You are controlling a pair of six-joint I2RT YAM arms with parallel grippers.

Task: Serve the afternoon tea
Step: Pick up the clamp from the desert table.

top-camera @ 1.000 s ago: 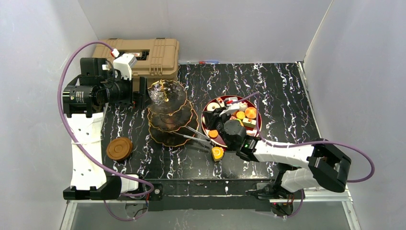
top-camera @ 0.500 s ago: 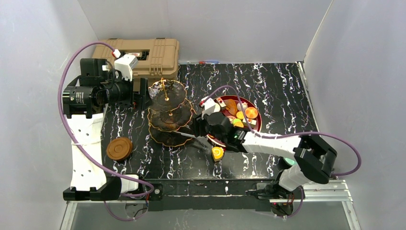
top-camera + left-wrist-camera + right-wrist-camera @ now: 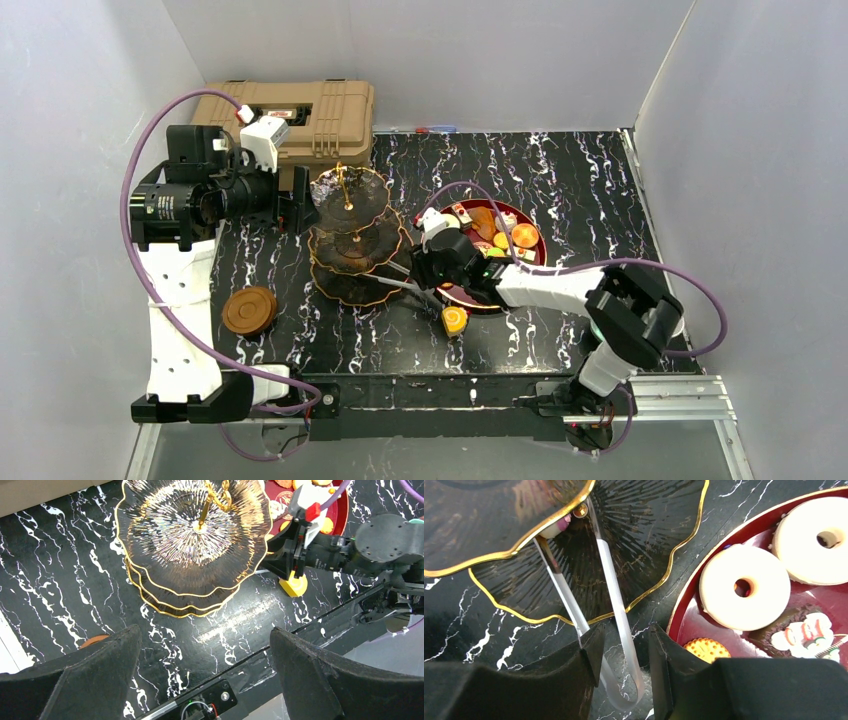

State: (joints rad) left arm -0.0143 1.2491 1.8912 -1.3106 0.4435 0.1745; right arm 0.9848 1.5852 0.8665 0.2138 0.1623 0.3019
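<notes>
Because the little pink sweet (image 3: 558, 526) goes on the bottom shelf of the stand (image 3: 644, 535), you come in low from the side, under the gold rim of the shelf above. The sweet sits far in on that bottom shelf, half hidden by that rim, between the tips of your silver tongs (image 3: 611, 595). The two tong arms stand a little apart. I cannot tell if they pinch the sweet or just sit next to it.

Your right gripper (image 3: 624, 635) squeezes the tongs at their bent end, just outside the stand. That way the long arms do the reaching and the big fingers do not bump the shelves.

Just beside the stand, on that same side, is the red plate (image 3: 687, 622) with white donuts (image 3: 724, 587) and more sweets waiting. One yellow sweet (image 3: 455, 320) lies on the table near the stand.

Your left gripper (image 3: 204, 640) hangs high on the other side of the stand, spread wide and holding nothing. I think it is there to keep out of the way.
</notes>
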